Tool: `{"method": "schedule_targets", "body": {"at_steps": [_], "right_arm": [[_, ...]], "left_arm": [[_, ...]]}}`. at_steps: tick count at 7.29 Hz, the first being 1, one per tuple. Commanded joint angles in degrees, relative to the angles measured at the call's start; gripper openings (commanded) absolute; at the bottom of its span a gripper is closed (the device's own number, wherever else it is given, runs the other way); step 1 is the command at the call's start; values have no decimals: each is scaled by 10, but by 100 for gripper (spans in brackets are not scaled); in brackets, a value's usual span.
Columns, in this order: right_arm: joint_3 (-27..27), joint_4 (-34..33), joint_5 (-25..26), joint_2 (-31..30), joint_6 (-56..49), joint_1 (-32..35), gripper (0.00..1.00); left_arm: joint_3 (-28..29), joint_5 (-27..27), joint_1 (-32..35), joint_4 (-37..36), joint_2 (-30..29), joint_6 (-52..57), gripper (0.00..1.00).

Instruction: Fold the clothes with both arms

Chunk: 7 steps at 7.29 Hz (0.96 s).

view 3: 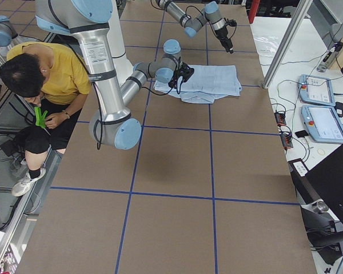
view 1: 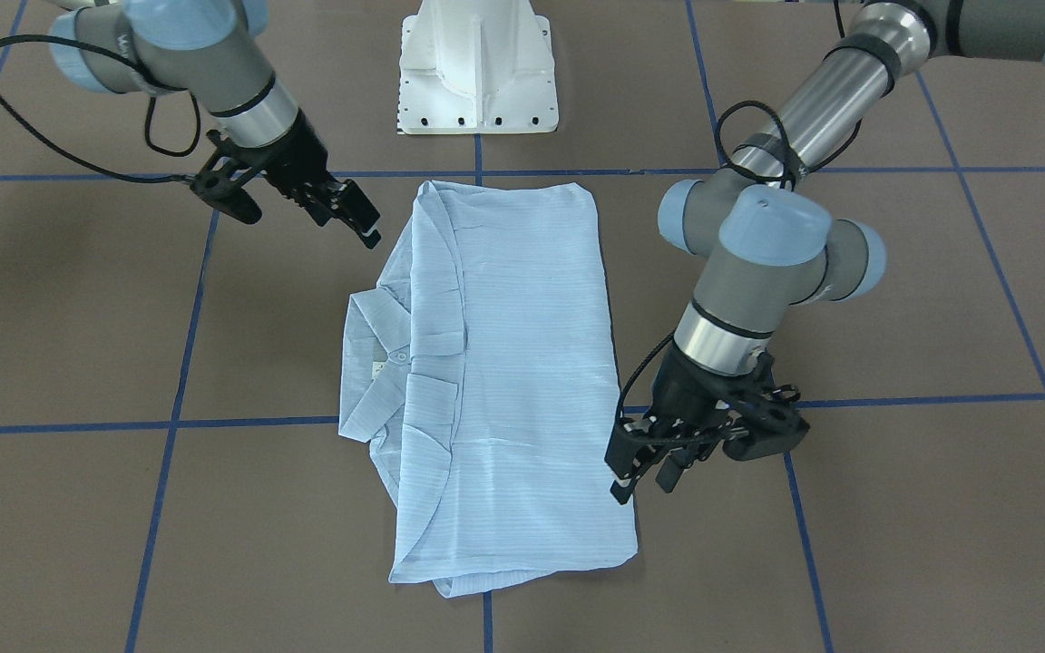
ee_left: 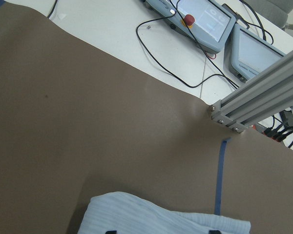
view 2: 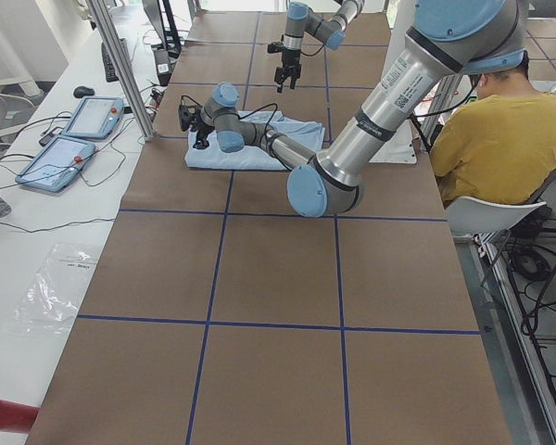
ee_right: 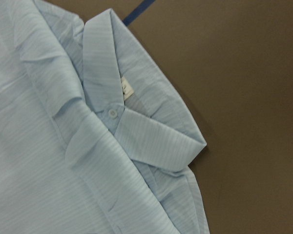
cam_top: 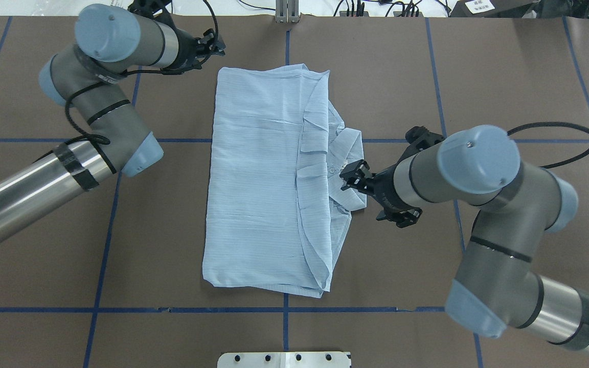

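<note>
Shirt (cam_top: 258,179): light-blue, folded to a rectangle, flat at worktop (cam_top: 504,76) centre; collar (cam_top: 348,148) protrudes at 3 o'clock in the overhead view.
Left gripper (cam_top: 214,43): off the shirt's 11 o'clock corner, jaws open, empty.
Right gripper (cam_top: 352,176): over the collar, jaws seemingly parted, holding nothing.

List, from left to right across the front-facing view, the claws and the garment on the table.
right claw → light-blue shirt → left claw
</note>
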<state>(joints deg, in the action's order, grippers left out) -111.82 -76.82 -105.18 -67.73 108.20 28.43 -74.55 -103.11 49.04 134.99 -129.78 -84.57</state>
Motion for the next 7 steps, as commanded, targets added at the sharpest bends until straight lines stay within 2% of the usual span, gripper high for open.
{"method": "schedule_targets", "body": {"at_steps": [1, 2, 3, 4, 5, 7], "right_arm": [[25, -123, 91, 78, -100, -86, 100], [56, -160, 99, 114, -185, -102, 100], [80, -198, 116, 144, -277, -120, 100], [107, -205, 150, 158, -335, -137, 100], [118, -206, 170, 157, -391, -150, 100], [116, -237, 173, 156, -464, -152, 100]], "left_arm": [[-97, -59, 43, -12, 78, 75, 69], [-137, -80, 56, -22, 108, 94, 69], [-142, -82, 56, -26, 111, 93, 70], [-143, -82, 56, -27, 112, 93, 70], [-142, -82, 55, -27, 112, 92, 70], [-141, -82, 54, -28, 112, 90, 70]]}}
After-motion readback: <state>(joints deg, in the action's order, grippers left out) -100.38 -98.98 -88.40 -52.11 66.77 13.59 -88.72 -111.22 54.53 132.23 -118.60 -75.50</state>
